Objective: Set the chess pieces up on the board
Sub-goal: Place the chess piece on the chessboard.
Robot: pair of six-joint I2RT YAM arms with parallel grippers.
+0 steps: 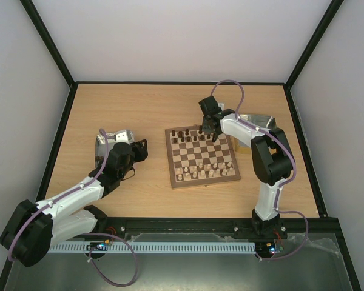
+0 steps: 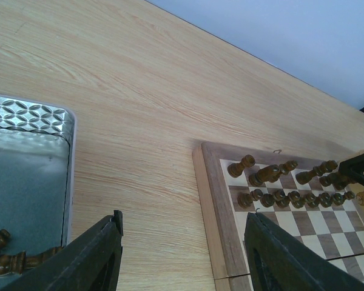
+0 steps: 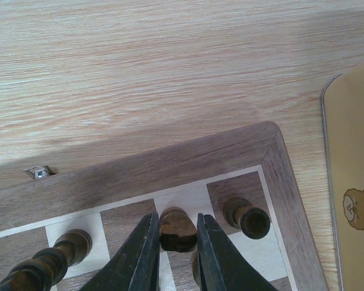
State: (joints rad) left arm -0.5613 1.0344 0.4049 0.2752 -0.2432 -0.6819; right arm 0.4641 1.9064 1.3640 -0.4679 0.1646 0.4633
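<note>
Right claw (image 3: 176, 222): nearly closed on a dark piece (image 3: 177, 233) — upright on the back rank of the board (image 3: 170, 173), beside the corner piece (image 3: 247, 219).
Left claw (image 2: 182, 225): wide open, empty, above the table (image 2: 139, 91) between tray (image 2: 30, 115) and board.
Relation: dark piece's axis vertical, squarely between our right fingers (image 3: 142, 257).
Hidden: its base — we cannot tell whether it sits centred.

Dark brown chess pieces (image 3: 177, 230), brown-and-cream checkered board (image 3: 170, 163), diamond-embossed silver tray (image 2: 30, 118), pale wood-grain table (image 2: 139, 91)

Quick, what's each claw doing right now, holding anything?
Left gripper: open, holding nothing.
Right gripper: closed on a dark chess piece standing on the board.
</note>
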